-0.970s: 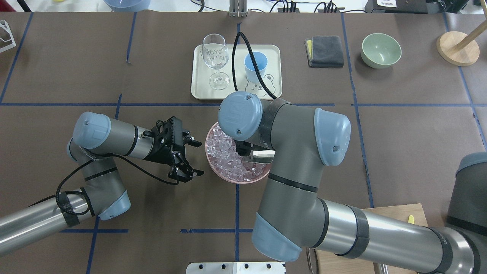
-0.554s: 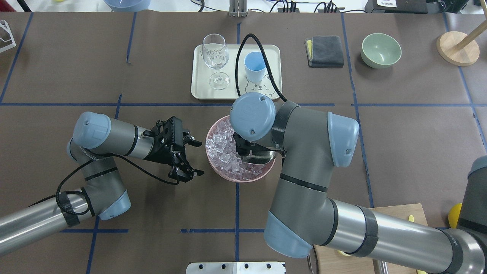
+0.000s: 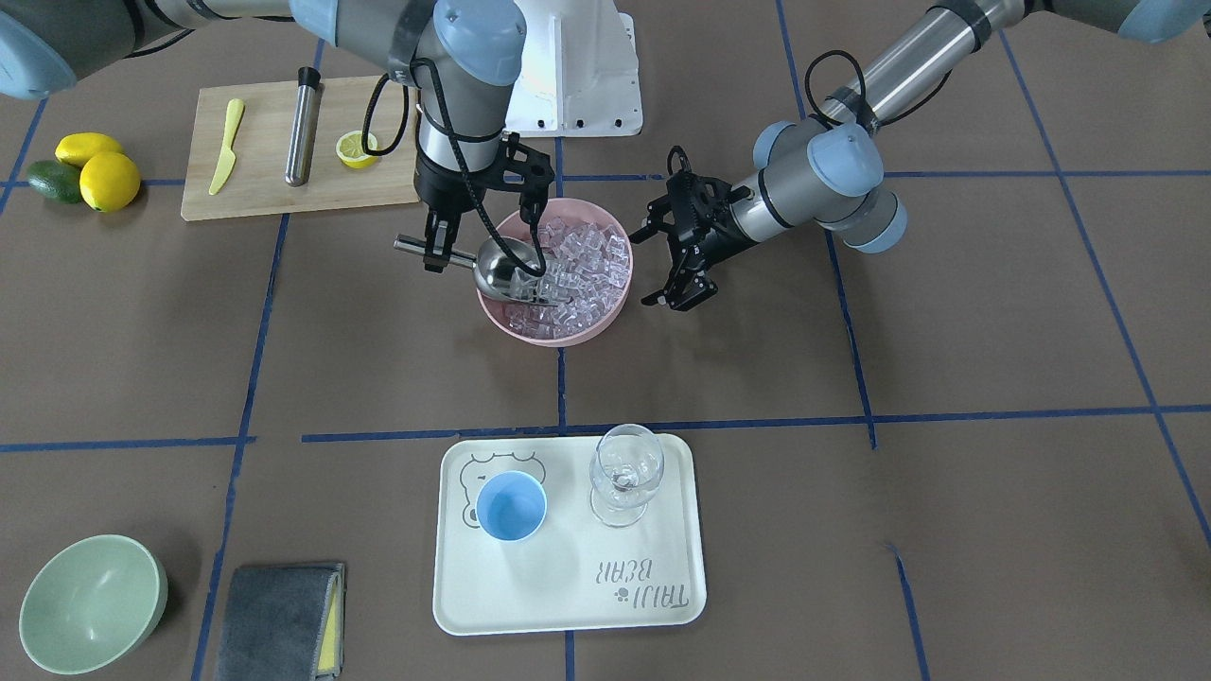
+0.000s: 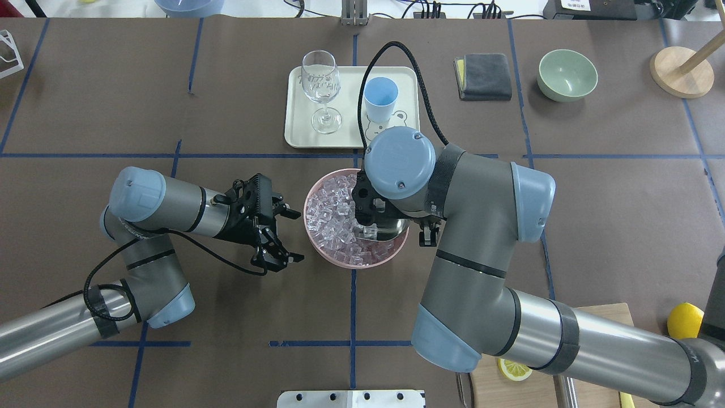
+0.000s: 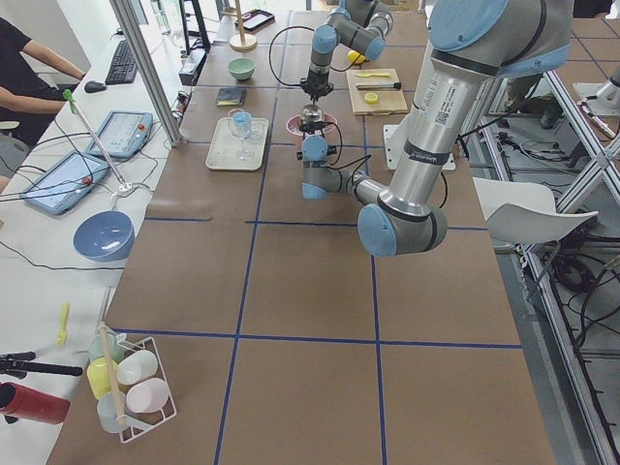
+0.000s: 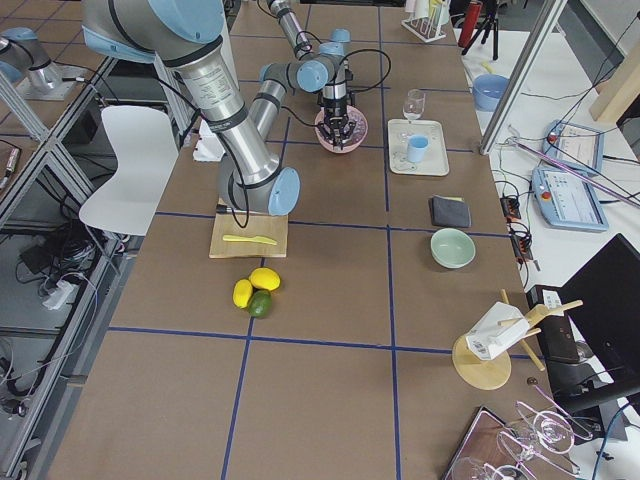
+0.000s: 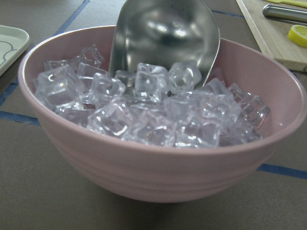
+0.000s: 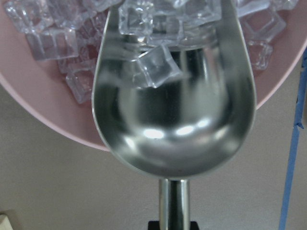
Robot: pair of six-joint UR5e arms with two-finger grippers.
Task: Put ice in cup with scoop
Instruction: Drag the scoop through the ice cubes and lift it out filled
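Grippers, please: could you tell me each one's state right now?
Left gripper: open, holding nothing.
Right gripper: closed on the scoop handle.

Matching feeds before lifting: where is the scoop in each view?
Front-facing: scoop at the pink bowl's view-left rim.
Overhead: scoop mostly hidden under the right arm.
Exterior left: scoop a glint above the far bowl.
Exterior right: too small to tell.
Left wrist: scoop top centre, behind the ice.
Right wrist: scoop fills the centre.
Shared landmark: the pink bowl.
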